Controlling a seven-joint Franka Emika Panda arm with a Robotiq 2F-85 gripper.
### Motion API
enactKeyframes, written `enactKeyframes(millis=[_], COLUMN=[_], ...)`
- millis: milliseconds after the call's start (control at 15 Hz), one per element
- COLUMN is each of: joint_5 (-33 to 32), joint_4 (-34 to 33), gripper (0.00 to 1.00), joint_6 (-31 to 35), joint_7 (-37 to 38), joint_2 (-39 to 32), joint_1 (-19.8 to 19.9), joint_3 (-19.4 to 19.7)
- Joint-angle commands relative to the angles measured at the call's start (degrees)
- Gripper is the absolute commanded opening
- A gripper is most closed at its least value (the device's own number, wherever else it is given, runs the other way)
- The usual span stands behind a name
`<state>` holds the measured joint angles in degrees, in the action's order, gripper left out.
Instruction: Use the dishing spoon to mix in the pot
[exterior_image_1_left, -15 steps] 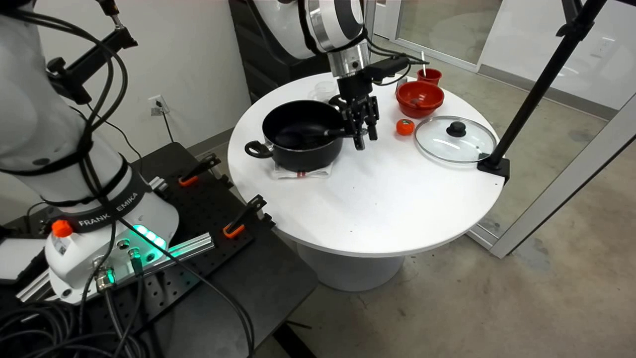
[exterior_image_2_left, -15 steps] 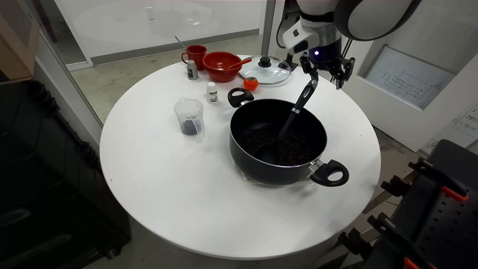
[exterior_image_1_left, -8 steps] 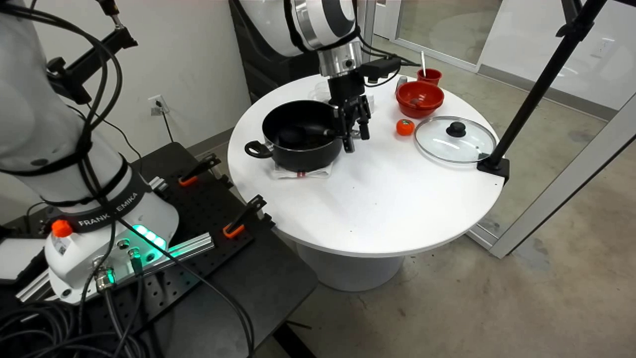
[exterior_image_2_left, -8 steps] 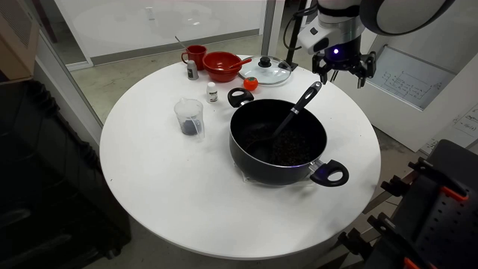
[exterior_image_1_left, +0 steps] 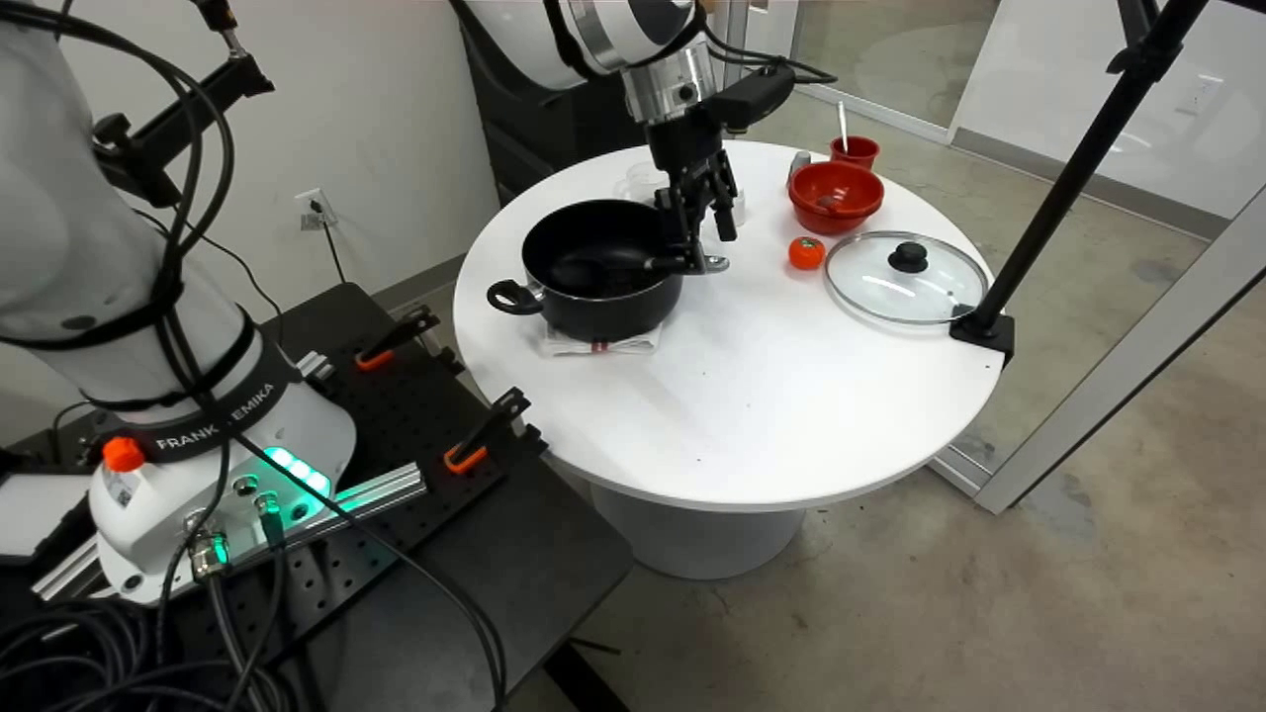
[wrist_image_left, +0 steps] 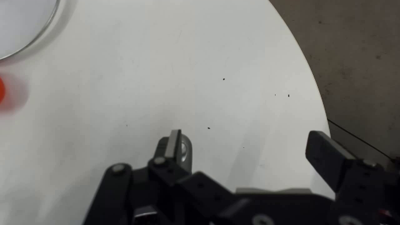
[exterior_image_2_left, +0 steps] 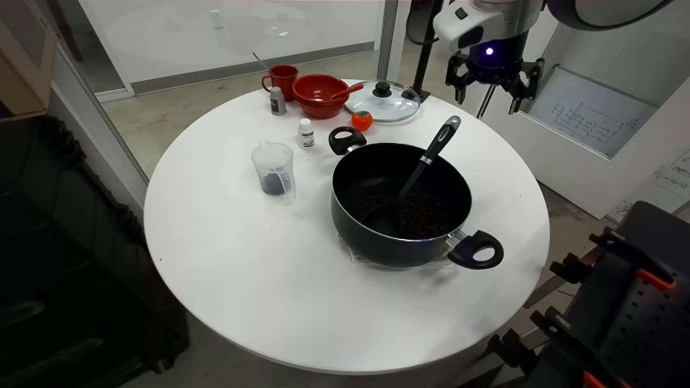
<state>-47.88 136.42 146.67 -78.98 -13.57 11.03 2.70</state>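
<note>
The black pot [exterior_image_2_left: 372,245] stands on the table with dark small pieces inside; it also shows in an exterior view [exterior_image_1_left: 605,321]. The black dishing spoon [exterior_image_2_left: 437,143] leans in it, its head among the pieces and its handle sticking out over the rim. My gripper [exterior_image_2_left: 487,102] is open and empty, above and to the right of the handle end there. In the wrist view, my gripper [wrist_image_left: 245,145] has its fingers wide apart, and the handle end [wrist_image_left: 187,153] shows partly behind the left finger. Whether that finger touches it I cannot tell.
A folded cloth [exterior_image_1_left: 593,345] lies under the pot. A tomato [exterior_image_2_left: 361,120], glass lid [exterior_image_2_left: 385,110], red bowl [exterior_image_2_left: 322,110], red mug [exterior_image_2_left: 285,81], grey shaker [exterior_image_2_left: 277,101], white bottle [exterior_image_2_left: 305,134] and measuring cup [exterior_image_2_left: 274,167] stand around on the table.
My open gripper has moved away from the handle end, toward the right and up in an exterior view. The spoon's head swung left in the pot, then back.
</note>
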Motion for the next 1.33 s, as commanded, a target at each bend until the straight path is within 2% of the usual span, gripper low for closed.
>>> enactKeyframes(millis=[0, 667, 1000, 1267], joint_5=[2.0, 5.9, 7.2, 7.1], joint_4=[2.6, 3.8, 0.6, -2.6], gripper=[1.00, 1.00, 1.00, 1.00], joint_6=[2.3, 6.7, 6.3, 5.6], joint_7=[-2.4, -2.1, -0.6, -0.2], joint_2=[2.0, 0.9, -1.4, -3.6], joint_1=[-0.2, -1.5, -3.4, -3.5], joint_3=[0.6, -1.0, -1.1, -0.5])
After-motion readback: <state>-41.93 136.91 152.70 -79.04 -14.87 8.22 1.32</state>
